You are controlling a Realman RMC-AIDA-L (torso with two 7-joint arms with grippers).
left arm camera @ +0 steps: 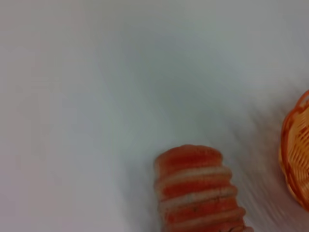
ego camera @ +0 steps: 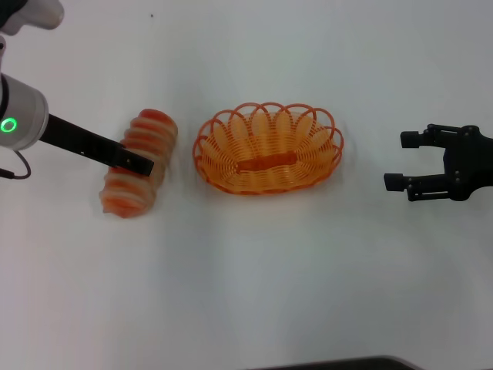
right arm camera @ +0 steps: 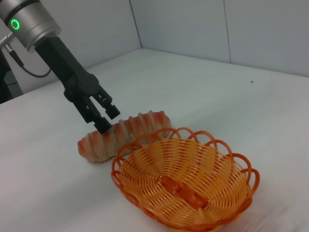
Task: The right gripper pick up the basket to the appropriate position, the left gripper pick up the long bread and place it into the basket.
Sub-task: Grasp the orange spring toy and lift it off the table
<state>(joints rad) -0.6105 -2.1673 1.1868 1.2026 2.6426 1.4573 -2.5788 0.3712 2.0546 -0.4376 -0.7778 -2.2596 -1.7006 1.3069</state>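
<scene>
left arm (ego camera: 23, 123): white-grey segment, green ring light, black cable | right gripper (ego camera: 431, 173): black, thin two-fingered claw

Basket (ego camera: 268, 148): orange plastic, wire-like open weave, slight gloss on looped rim; solid smooth strip in bottom. 
Long bread (ego camera: 139, 163): toy loaf, matt, soft-looking; orange-red surface with cream ridges, ribbed not smooth. 
Left gripper (right arm camera: 107, 119): matt black fingers, hard plastic or metal, cannot tell which; arm segment behind is smooth satin grey-white. 
Right gripper (ego camera: 398, 160): same matt black finish. 
Table (ego camera: 246, 293): white, smooth, matt, faint sheen.
</scene>
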